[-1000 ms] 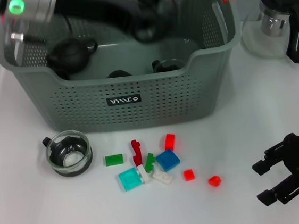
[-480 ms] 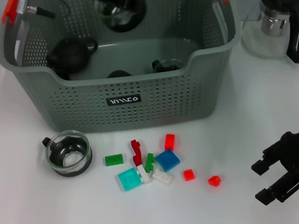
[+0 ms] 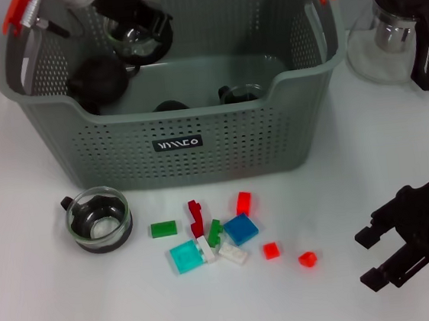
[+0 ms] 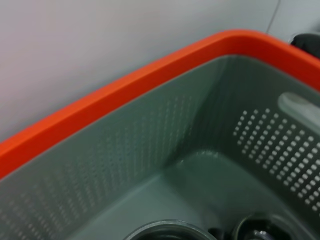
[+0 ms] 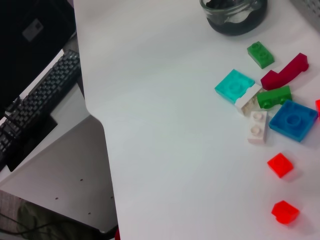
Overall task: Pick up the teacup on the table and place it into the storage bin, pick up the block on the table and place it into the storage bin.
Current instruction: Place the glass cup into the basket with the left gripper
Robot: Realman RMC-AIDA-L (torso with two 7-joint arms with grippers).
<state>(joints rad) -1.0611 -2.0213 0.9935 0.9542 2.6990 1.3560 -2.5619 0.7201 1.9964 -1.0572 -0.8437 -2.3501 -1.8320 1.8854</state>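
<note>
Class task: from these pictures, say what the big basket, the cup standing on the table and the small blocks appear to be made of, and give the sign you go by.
Basket: matte grey-green moulded plastic, with punched holes and orange handle ends. Cup: probably clear glass, see-through with bright glints, dark at the base. Blocks: glossy hard plastic, studded, in saturated colours; some look translucent.

basket [image 3: 197,143]: 1 | teacup on tabletop [image 3: 98,219]: 1 | blocks on tabletop: 10 – red 4 [image 3: 243,203], green 2 [image 3: 163,229], white 2 [image 3: 233,254], blue 1 [image 3: 241,229], teal 1 [image 3: 185,256] | glass teapot [image 3: 404,29]: 1 | keyboard [image 5: 35,97]: 1
</note>
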